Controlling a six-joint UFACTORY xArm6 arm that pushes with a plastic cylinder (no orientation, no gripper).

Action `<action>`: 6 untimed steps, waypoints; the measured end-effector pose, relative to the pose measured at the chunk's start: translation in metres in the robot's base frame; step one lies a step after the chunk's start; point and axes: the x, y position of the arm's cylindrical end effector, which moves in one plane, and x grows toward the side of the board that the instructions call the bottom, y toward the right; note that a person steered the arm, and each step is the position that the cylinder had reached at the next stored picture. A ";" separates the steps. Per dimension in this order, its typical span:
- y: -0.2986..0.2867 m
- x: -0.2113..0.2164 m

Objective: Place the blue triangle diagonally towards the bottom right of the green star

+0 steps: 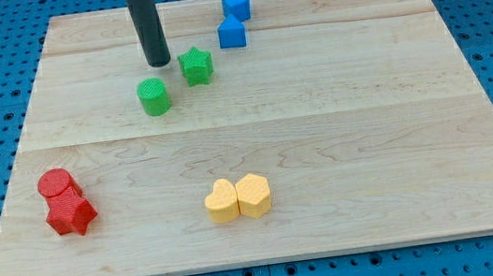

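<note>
There is no pincer on this arm, so nothing opens, closes or grips; you work with a bare dark rod. My tip (159,64) rests on the counter (370,142), just left of the green star (195,66) and above the green cylinder (155,96), touching neither as far as I can tell.

Two blue blocks sit up and to the right of the star, close together. The lower one (232,32) looks to me like the blue triangle, though the shapes are hard to make out. The upper blue block (236,4) sits just above it.

I judge the push has not begun: you are at the approach step, and the triangle lies on the wrong side of the star, above where it should end up. Next you need to steer round the star to the triangle's top edge, then push it down the view and slightly right. The gap to the upper blue block is tight, so mind it.

The blocks are small, matt and ribbed like printed plastic. The counter is pale, smooth wooden planks. The red cylinder (57,184), red star (71,215) and two yellow blocks (238,198) lie well apart, near the bottom.
</note>
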 end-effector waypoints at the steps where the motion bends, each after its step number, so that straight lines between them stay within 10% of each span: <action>1: 0.009 -0.050; 3: 0.119 -0.052; 6: 0.120 0.037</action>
